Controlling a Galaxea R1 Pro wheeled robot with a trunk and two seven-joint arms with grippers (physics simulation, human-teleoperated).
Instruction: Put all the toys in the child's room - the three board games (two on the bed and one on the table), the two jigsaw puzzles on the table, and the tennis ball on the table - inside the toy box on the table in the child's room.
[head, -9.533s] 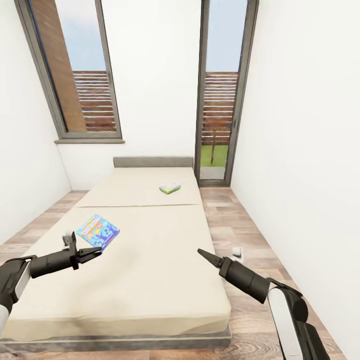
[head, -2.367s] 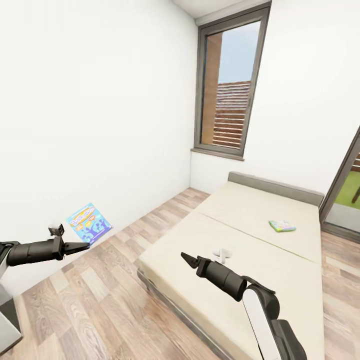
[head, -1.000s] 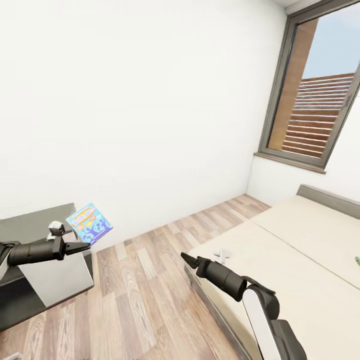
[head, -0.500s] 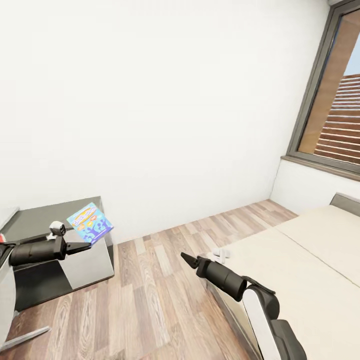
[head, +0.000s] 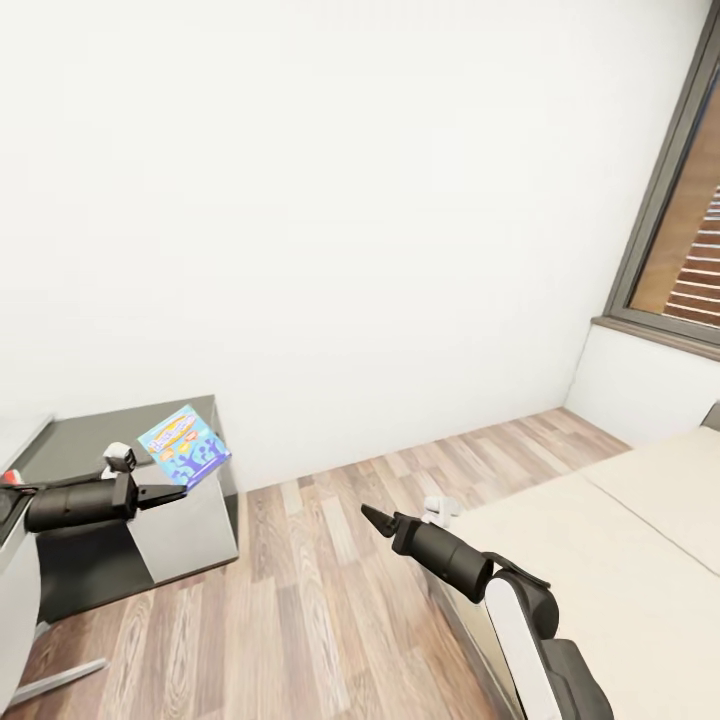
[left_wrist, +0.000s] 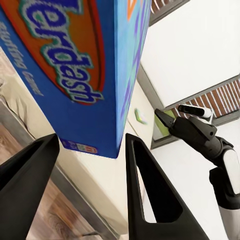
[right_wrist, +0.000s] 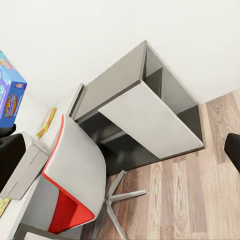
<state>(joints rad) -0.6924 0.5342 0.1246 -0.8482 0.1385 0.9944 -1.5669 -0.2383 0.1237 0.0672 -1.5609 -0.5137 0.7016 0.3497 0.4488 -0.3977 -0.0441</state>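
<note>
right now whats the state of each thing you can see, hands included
left hand: shut on the blue board game
blue board game: held in the air by one edge, tilted, over the dark side unit
right hand: holding nothing, fingertips wide apart
dark side unit: standing by the wall, top bare
bed: beige cover flat
chair: upright at the desk

A bare strip of light wood-plank floor lies open between the low beige-covered bed at right and the dark grey side unit with white panel at left, beside which a red-and-grey swivel chair stands close against the pale table.
</note>
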